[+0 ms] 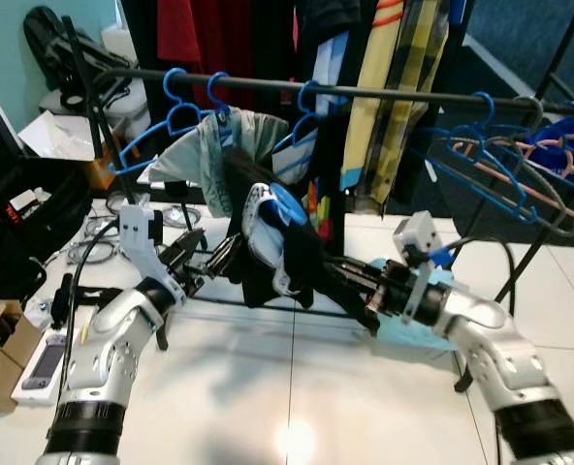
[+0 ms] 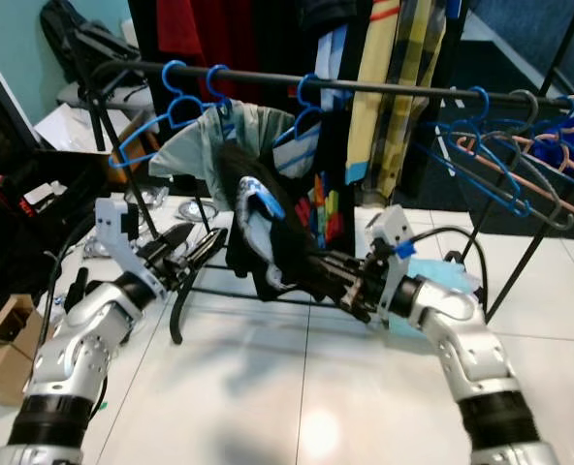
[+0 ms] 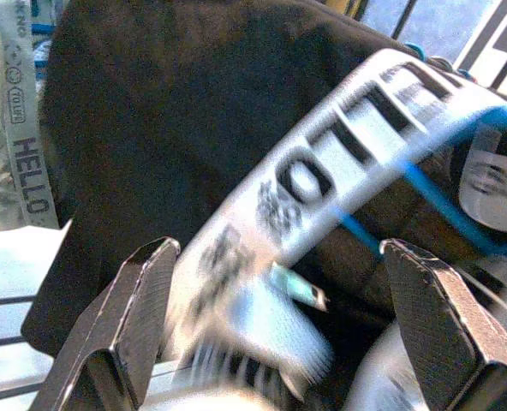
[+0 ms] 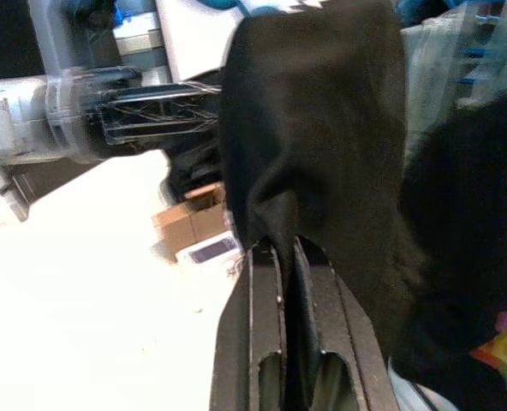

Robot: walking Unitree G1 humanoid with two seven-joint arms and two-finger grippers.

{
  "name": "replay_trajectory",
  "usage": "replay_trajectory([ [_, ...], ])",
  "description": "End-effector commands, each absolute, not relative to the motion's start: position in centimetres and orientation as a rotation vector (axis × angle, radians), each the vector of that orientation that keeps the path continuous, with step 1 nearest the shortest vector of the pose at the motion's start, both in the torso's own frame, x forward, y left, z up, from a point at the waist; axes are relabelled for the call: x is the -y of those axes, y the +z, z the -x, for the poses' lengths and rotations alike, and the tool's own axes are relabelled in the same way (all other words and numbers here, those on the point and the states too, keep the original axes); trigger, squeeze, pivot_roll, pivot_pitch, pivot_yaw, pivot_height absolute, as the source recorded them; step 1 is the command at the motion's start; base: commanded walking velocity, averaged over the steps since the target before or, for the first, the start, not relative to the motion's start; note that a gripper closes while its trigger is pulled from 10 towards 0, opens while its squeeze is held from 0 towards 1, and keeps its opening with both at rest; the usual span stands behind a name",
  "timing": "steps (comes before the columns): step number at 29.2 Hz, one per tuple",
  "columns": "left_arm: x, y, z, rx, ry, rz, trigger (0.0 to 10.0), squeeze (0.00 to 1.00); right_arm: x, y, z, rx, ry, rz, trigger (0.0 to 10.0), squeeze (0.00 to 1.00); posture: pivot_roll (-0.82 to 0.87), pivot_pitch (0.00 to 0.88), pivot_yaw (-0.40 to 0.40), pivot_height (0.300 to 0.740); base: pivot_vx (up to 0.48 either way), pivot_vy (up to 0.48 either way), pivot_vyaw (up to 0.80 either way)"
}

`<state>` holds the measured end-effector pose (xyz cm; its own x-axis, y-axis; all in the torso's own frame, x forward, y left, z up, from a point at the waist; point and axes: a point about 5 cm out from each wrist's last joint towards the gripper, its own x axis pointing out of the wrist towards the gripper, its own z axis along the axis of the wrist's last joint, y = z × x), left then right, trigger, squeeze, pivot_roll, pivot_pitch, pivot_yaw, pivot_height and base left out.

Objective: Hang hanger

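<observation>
1. Centrally, a black garment (image 1: 268,254) with a white printed band is held with its blue hanger (image 1: 289,201) by the right gripper, below the rail (image 1: 365,93), between the two silver arms.
2. Right gripper (image 4: 289,257): its long black fingers are pressed together on a fold of the black cloth, as the right wrist view shows; it reaches in from the right.
3. Left gripper (image 1: 205,254): fingers spread apart, just left of the garment and holding nothing; in the left wrist view its ridged pads (image 3: 146,300) stand either side of the white band.
4. Rail: a thin dark metal tube, carrying several blue wire-like hangers (image 1: 185,102), a grey-green garment (image 1: 214,145) on the left, and a yellow striped cloth (image 1: 394,87) farther back.
5. Handling, as a judgement: the cloth is soft, limp and light, so it will sag and swing; the hanger is stiff, thin plastic and likely slippery. Taking hold near the hook's neck would give better control than gripping fabric.
6. Floor (image 1: 297,387): glossy pale tiles, with cables and boxes at the left.
</observation>
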<state>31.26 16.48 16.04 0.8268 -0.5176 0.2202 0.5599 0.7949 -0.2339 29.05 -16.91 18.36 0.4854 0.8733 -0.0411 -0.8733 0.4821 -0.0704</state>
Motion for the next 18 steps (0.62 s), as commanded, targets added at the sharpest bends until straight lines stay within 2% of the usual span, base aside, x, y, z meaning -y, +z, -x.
replay_trajectory([
  [1,-16.7,16.1,-30.5,0.157,-0.583,0.242,10.0,0.00,17.7,18.7,-27.8,-0.039,1.121,0.113,0.0,0.00,-0.08,0.031,0.017,0.740,0.000,0.000,0.00],
  [8,-17.8,17.1,-29.1,0.206,-0.521,0.149,10.0,0.00,18.8,19.1,-26.3,-0.077,1.158,0.161,0.0,0.00,-0.06,0.056,-0.016,0.740,0.000,0.000,0.00],
  [11,-18.7,18.2,-28.4,0.232,-0.474,0.073,10.0,0.00,19.4,20.2,-26.6,-0.052,1.130,0.185,0.0,0.00,-0.05,0.065,-0.026,0.740,0.000,0.000,0.00],
  [16,-18.5,19.1,-28.1,0.261,-0.436,-0.115,10.0,0.00,19.2,21.7,-26.5,-0.016,1.148,0.182,0.0,0.00,-0.03,0.062,-0.021,0.740,0.000,0.000,0.00],
  [17,-17.9,19.5,-28.1,0.287,-0.437,-0.149,2.4,0.00,19.0,22.1,-26.5,-0.002,1.151,0.181,0.0,0.00,-0.03,0.061,-0.021,0.740,0.000,0.000,0.00],
  [18,-17.9,19.5,-28.1,0.287,-0.437,-0.149,2.4,0.00,19.0,22.1,-26.5,-0.002,1.151,0.181,0.0,0.00,-0.03,0.061,-0.021,0.740,0.000,0.000,0.00],
])
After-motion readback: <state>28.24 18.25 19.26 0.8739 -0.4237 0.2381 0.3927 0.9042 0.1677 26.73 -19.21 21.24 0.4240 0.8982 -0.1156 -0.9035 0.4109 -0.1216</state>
